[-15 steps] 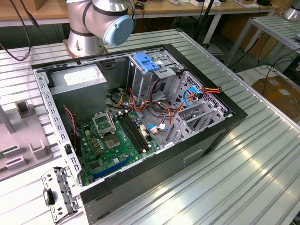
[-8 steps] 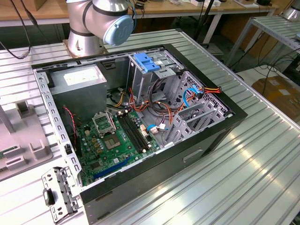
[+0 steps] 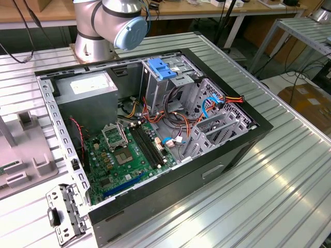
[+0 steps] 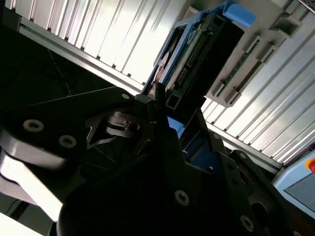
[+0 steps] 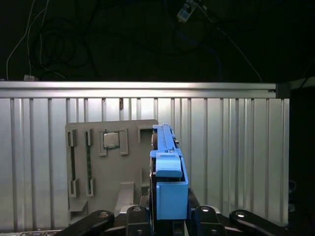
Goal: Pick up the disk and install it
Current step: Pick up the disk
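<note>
In the first wrist view the disk (image 5: 167,169) stands on edge, showing its light-blue plastic rail. My gripper (image 5: 170,219) sits around its near end, one dark finger on each side, shut on it. Behind the disk lies a grey fixture plate (image 5: 106,167) on the ribbed metal table. In the second wrist view the disk (image 4: 202,54) points away from the gripper (image 4: 179,125), its connector edge and blue rail end showing. The open computer case (image 3: 217,170) lies on the table in the exterior view, with the metal drive cage (image 3: 170,85) at its far side.
A blue bracket (image 3: 163,67) tops the cage, and the grey power-supply box (image 3: 85,98) sits toward the exterior view's left of it. The green motherboard (image 3: 129,155) and loose cables (image 3: 178,124) fill the case floor. The arm's base (image 3: 103,31) stands behind the case. A loose metal bracket (image 3: 64,212) lies on the table.
</note>
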Controlling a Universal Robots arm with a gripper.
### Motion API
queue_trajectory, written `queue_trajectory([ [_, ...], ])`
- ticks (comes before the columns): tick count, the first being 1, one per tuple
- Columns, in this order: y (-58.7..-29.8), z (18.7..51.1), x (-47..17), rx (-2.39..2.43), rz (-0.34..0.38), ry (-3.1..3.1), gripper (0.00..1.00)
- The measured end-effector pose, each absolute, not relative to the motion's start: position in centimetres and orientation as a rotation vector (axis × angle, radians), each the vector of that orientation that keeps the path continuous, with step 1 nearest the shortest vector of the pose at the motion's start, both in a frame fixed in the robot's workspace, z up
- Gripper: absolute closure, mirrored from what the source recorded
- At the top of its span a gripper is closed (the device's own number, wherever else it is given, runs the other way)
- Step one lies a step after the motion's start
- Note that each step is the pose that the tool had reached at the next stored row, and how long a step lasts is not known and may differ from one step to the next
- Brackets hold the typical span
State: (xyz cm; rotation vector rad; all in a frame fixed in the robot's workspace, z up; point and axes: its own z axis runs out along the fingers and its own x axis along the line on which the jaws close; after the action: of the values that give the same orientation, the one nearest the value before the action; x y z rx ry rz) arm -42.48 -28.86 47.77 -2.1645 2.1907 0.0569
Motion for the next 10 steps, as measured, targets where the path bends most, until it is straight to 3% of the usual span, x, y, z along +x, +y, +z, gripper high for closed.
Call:
queue_trajectory([
  [10,-28.9,49.1,-42.5,-2.161,0.064,2.187,0.63],
])
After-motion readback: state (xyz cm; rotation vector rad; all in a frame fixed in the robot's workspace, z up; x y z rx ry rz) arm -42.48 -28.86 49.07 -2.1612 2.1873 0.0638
